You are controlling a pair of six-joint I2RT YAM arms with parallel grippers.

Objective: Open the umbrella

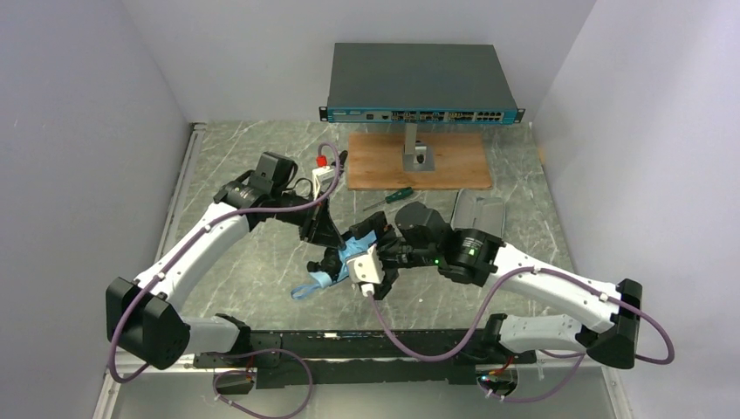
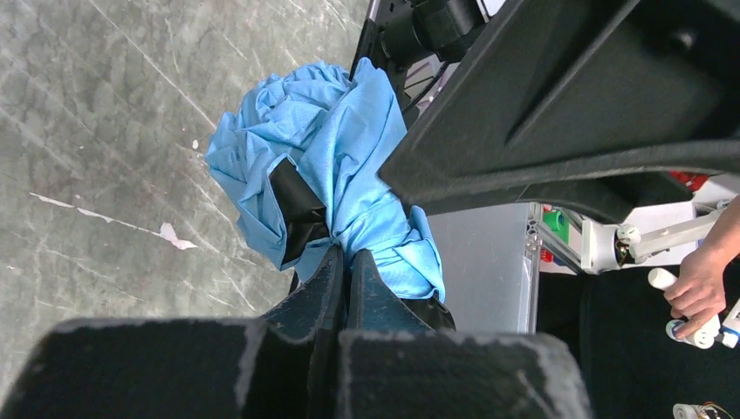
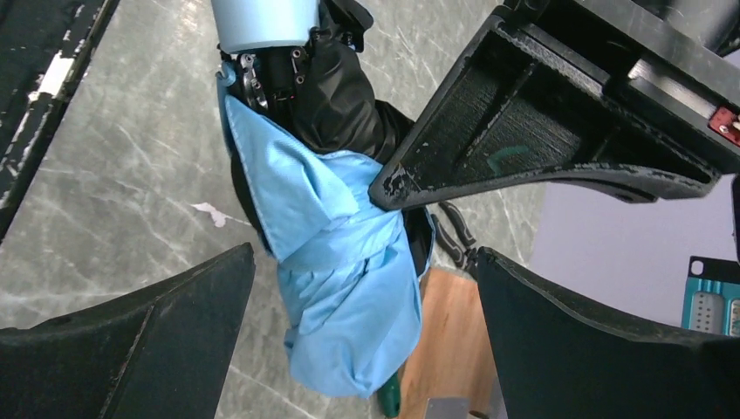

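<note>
Tools come together over the middle of the counter [image 1: 253,166], both at the same bundle. The left tool [image 2: 346,257] is narrow, its tips nipped together on a fold of the umbrella [image 2: 323,148], whose folded blue cloth bunches straight ahead of them. The right tool [image 3: 365,253] stands wide. Its two fingers lie on either side of the bundle and neither plainly touches it, so it holds nothing. From this tool the umbrella runs lengthwise up the gap. The loose cloth end is back toward the palm, and the pale handle [image 3: 262,22] is at the far end, beyond the fingertips and a little to their left. A finger of the left tool presses the cloth from the right side, about halfway along. Seen from above, that long axis slants from the strap [image 1: 305,290], hanging on the near left, toward the wooden board [image 1: 419,161] at the far right. The bundle seems to be carried clear of the counter, though I cannot be sure. The coming move probably turns on this axis. With the cloth end already pinned by the left tool, the free right tool is the one placed to close nearer the handle, and the two would then draw apart along that line.
</note>
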